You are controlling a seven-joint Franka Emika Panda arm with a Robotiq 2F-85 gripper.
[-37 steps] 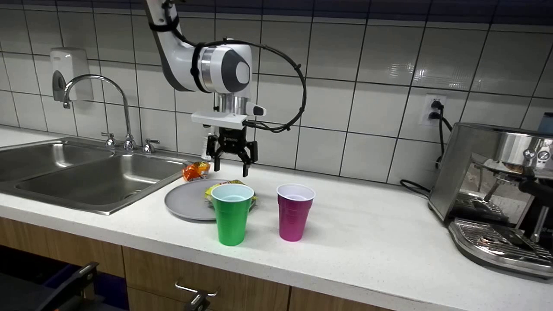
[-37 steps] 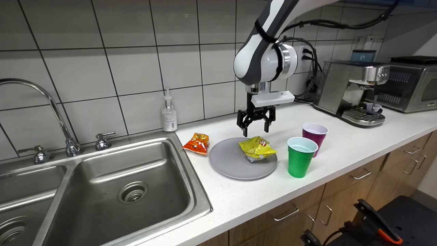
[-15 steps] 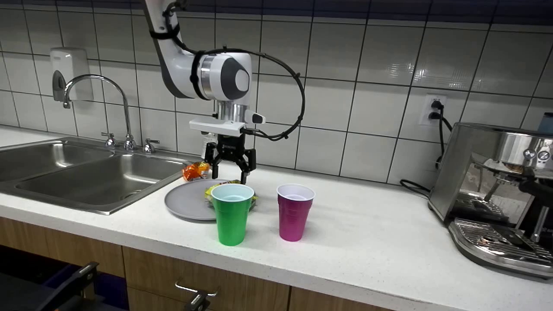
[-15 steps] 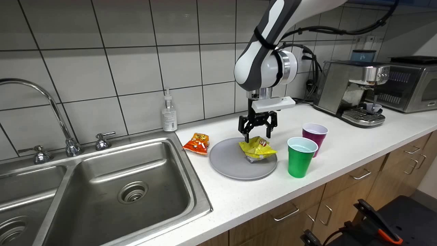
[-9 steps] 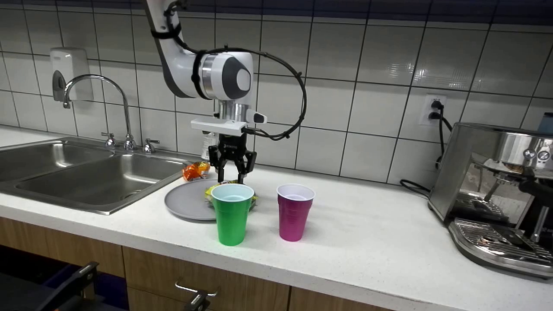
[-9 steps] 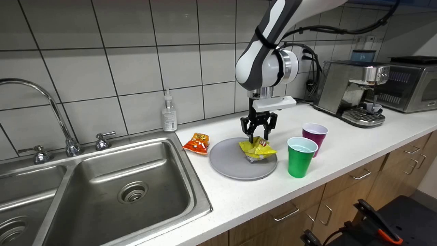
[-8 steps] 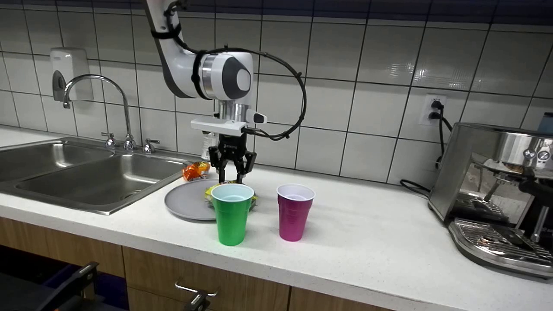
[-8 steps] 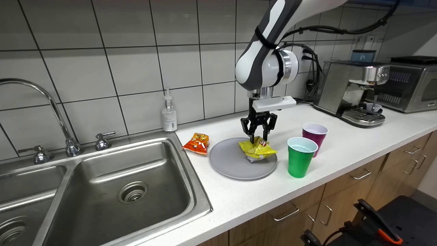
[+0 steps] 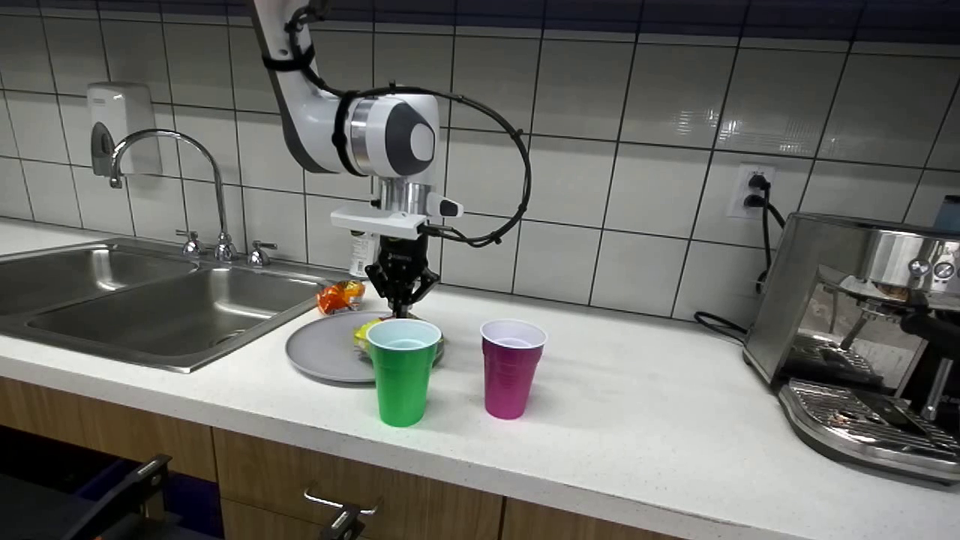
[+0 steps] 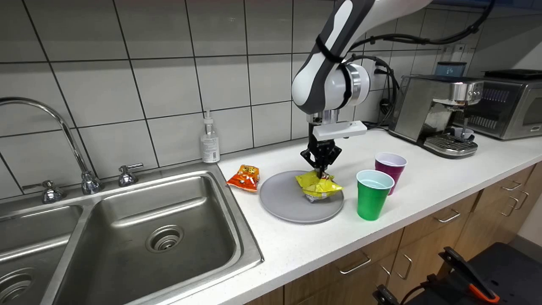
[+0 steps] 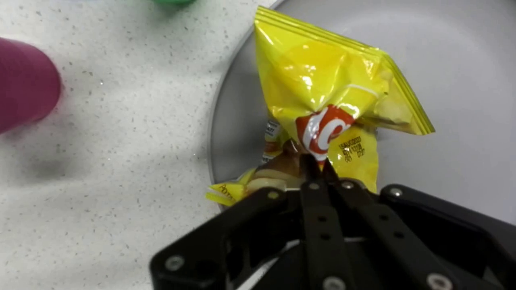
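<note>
A shiny yellow snack bag with a red and white logo lies on a round grey plate. My gripper points straight down over it and is shut, pinching a fold of the bag by the logo. In the wrist view the bag's upper part bulges ahead of the fingers, and a printed lower flap shows beneath. The bag still rests on the plate in an exterior view, under my gripper. In an exterior view a green cup partly hides the bag and the fingertips.
A magenta cup stands upright beside the green one. An orange snack bag lies between plate and sink. A soap bottle stands by the tiled wall, and a coffee machine farther along the counter.
My gripper has come down from above the bag and its fingers have moved together, from wide apart to a pinch on the bag. The bag's top has creased; cups and plate have stayed put.
</note>
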